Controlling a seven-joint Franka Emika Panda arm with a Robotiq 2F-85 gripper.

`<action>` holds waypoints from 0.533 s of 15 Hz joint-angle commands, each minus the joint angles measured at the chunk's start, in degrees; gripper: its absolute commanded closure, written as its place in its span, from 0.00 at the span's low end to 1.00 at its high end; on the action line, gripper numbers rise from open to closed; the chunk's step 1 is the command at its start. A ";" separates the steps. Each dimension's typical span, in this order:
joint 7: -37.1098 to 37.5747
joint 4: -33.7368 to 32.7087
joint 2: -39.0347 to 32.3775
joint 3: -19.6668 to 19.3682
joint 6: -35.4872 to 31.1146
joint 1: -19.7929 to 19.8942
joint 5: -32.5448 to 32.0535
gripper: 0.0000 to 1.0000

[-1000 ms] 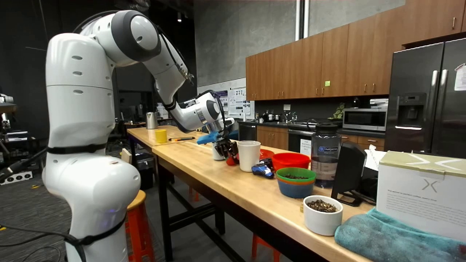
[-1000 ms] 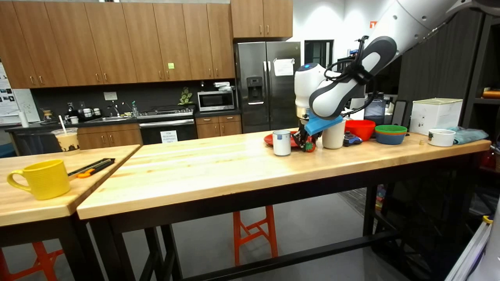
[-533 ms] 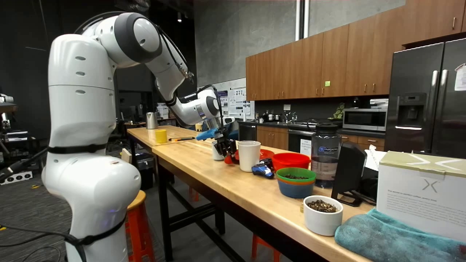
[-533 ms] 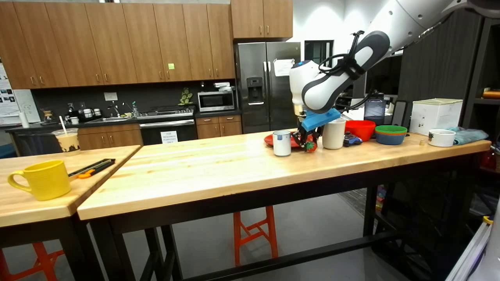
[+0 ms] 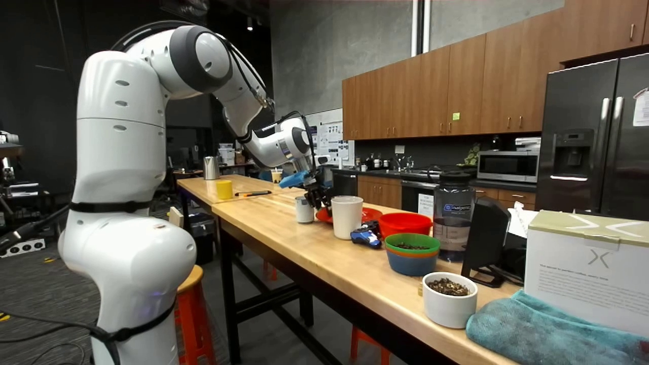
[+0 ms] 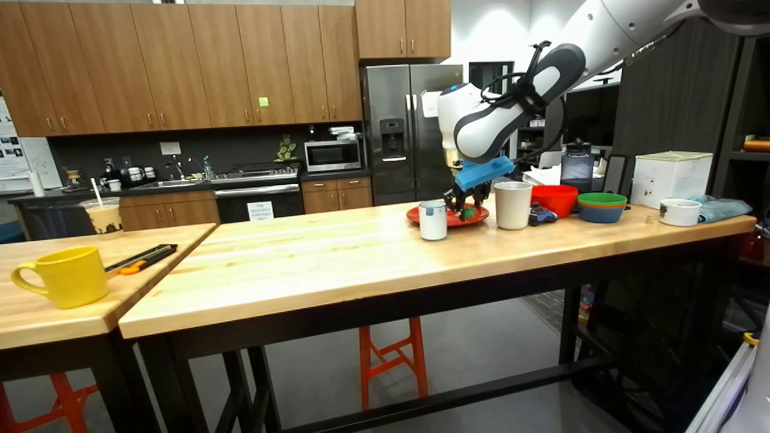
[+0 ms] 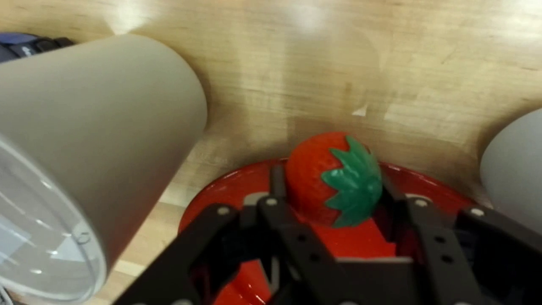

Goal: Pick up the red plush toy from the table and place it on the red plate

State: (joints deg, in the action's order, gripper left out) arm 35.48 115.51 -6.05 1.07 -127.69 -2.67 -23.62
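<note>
My gripper [image 7: 330, 186] holds the toy strawberry [image 7: 334, 180]: two fingers bear on opposite sides of it, and its green leaf cap sits toward one finger. In the wrist view, the strawberry appears across the rim of the red plate [image 7: 355, 241]; I am unable to determine whether it touches the plate. The plate rests on the wooden table [image 6: 289, 258]. My fingers are positioned between a tall beige cup [image 6: 513, 207] and a smaller white cup [image 6: 433, 221], both upright and near the plate. Just beside the tall cup lies a game controller [image 6: 541, 214]; a red bowl [image 6: 556, 200] and a green-topped bowl stack [image 6: 601, 208] stand farther along.
</note>
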 commanded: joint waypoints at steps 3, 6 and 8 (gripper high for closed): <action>0.56 -5.04 -3.55 -1.36 0.38 -0.48 -1.16 0.76; 0.81 -6.74 -5.20 -2.10 -0.27 -0.67 -2.06 0.76; 0.81 -7.01 -5.83 -2.53 -0.93 -0.85 -2.66 0.76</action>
State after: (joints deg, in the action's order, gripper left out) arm 35.60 110.19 -10.36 -0.18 -128.03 -2.69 -24.90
